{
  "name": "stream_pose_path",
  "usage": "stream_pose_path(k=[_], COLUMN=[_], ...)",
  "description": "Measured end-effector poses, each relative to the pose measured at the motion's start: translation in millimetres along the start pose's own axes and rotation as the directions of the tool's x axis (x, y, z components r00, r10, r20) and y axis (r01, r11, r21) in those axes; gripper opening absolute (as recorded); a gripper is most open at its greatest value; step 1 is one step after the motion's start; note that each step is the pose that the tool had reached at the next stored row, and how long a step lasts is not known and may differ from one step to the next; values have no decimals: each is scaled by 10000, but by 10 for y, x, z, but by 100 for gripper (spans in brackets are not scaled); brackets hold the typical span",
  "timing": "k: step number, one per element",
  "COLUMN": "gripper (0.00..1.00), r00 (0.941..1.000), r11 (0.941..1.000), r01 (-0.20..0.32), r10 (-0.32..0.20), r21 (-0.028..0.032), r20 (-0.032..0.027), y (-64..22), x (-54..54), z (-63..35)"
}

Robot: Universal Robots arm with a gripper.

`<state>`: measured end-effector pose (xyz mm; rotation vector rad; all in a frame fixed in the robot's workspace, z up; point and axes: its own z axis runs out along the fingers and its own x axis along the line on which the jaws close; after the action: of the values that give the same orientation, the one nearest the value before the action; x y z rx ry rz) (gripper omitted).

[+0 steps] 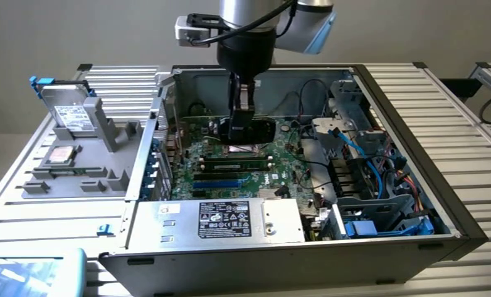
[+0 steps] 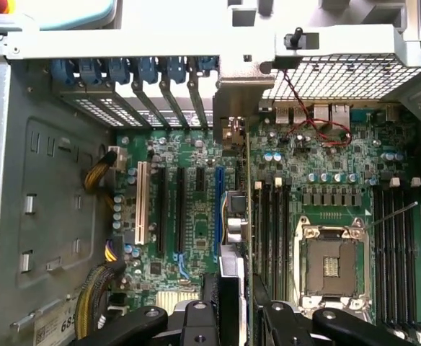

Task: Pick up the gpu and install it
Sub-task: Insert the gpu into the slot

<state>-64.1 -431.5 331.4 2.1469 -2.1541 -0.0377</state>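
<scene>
Ribbed metal table (image 1: 443, 117), tool (image 2: 236, 317) clamping thin gpu (image 2: 232, 227)

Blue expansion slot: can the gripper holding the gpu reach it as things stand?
Probably yes: the gripper holds the gpu edge-on just beside the blue slot, and no cable or card lies across it.

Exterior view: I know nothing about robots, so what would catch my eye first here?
The robot arm hangs from above into an open computer case in the middle of the picture. Its fingers grip the gpu on edge over the green motherboard. On the exterior view's left, a grey rack holds a labelled hard drive.
</scene>
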Motion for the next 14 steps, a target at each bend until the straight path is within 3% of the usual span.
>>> stream_pose_path(k=[14], gripper=[28], r00=[10000], r11=[10000], r01=[-22], r10=[22], r21=[4], r20=[-1], y=[87], x=[68], z=[255])
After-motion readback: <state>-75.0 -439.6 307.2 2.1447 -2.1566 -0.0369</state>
